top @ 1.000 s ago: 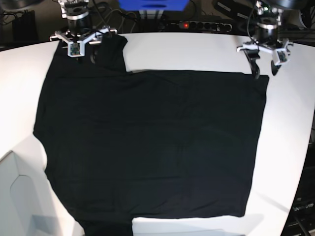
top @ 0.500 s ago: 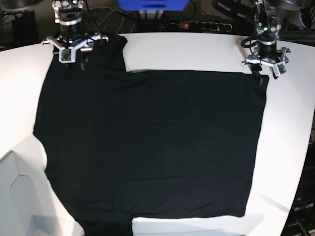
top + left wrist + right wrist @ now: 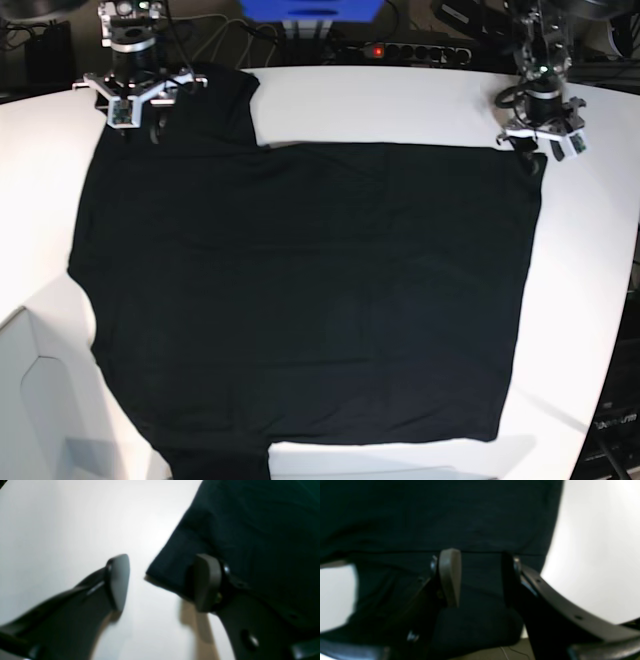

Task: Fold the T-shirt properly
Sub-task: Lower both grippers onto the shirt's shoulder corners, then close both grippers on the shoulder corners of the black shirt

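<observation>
The table (image 3: 400, 100) is white and rounded, and most of it lies under the T-shirt (image 3: 310, 290), a black shirt spread flat with its plain side up, one sleeve reaching up toward the right claw (image 3: 135, 105) and its far hem corner lying at the left claw (image 3: 540, 150). In the base view both claws sit at the back edge of the shirt, well apart, one at each far corner. The right claw (image 3: 480, 577) stands over the sleeve with its jaws parted; black cloth fills the gap between the fingers (image 3: 450, 577), and it lies nearly flat well below them; the jaws have not closed on it and neither pad touches the cloth. The left claw (image 3: 162, 582) is also parted: one finger (image 3: 118, 580) stands over bare table beside the shirt, the other (image 3: 207, 582) over the cloth, and the shirt's corner (image 3: 160, 576) pokes into the gap between them, not gripped. Behind the table lies a power strip (image 3: 405, 50) with a red light.
</observation>
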`<state>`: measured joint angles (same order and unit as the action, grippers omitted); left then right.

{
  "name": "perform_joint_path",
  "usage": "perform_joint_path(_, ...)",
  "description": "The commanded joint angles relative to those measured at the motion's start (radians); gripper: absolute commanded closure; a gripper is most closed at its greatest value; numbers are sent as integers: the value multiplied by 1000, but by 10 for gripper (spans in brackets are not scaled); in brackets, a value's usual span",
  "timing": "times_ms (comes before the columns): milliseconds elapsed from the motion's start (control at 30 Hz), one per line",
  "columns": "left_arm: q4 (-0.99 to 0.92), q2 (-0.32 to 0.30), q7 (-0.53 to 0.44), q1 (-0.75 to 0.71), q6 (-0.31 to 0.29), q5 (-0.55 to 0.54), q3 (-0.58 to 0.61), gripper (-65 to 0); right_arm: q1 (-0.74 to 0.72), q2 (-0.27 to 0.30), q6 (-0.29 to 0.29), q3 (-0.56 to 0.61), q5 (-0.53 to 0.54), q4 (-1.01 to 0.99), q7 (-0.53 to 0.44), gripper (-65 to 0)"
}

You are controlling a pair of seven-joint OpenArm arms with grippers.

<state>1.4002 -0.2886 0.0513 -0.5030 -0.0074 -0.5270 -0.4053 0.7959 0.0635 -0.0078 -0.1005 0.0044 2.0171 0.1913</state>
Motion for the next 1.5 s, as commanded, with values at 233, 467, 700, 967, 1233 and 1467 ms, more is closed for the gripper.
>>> perform_joint_path(233,-2,-5,68,14,-1,-28,-2,-179,10,2,13,-84,-4,15,-26,-273)
perform_joint_path(467,-2,1,69,14,-99,-26,-4,-57,12,-4,13,-158,-4,14,-23,-365)
perform_joint_path(700,21,2,71,-6,-96,-34,-11,0,-11,-4,13,-216,-4,-9,-20,-422)
perform_joint_path(967,87,-1,71,-38,-96,-26,-13,0,-86,0,15,-222,-4,-140,-20,-423)
perform_joint_path(1233,86,-1,71,-46,-96,-25,-13,0,-114,-23,130,-224,1,-190,-20,-423)
perform_joint_path(1467,87,-5,71,-46,-96,-25,-13,0,-169,-89,177,-293,1,-210,-11,-423)
